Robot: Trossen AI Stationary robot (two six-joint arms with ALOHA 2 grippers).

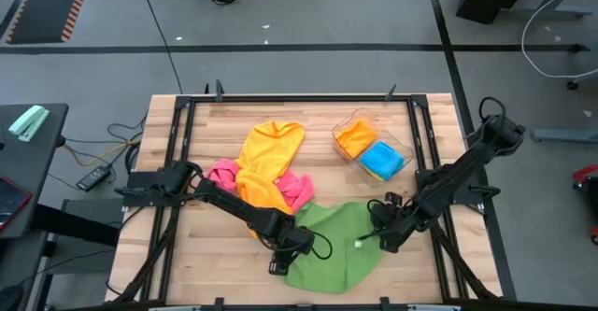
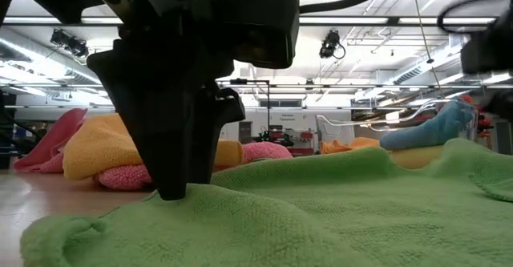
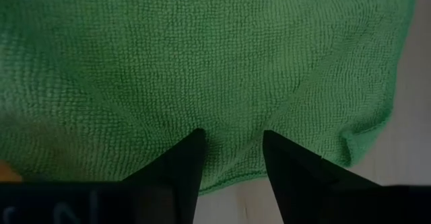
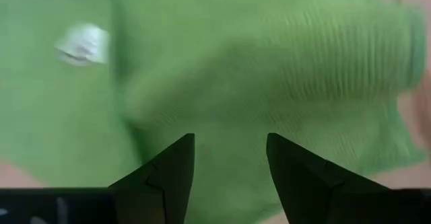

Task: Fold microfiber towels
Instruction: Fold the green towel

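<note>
High view: green towel (image 1: 332, 246) lies on the table's (image 1: 187, 255) near edge, left gripper (image 1: 283, 258) and right gripper (image 1: 381, 233) on its 2 sides. Wrist views: both jaws apart, left touching green cloth, right moving above it.

Grey floor (image 1: 308, 12) around the table; ceiling strip lights (image 2: 353, 22) overhead.

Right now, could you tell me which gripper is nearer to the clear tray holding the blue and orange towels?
Right. The right gripper is over the green towel, just in front of the clear tray. The left gripper is at the green towel's left edge, farther away.
</note>
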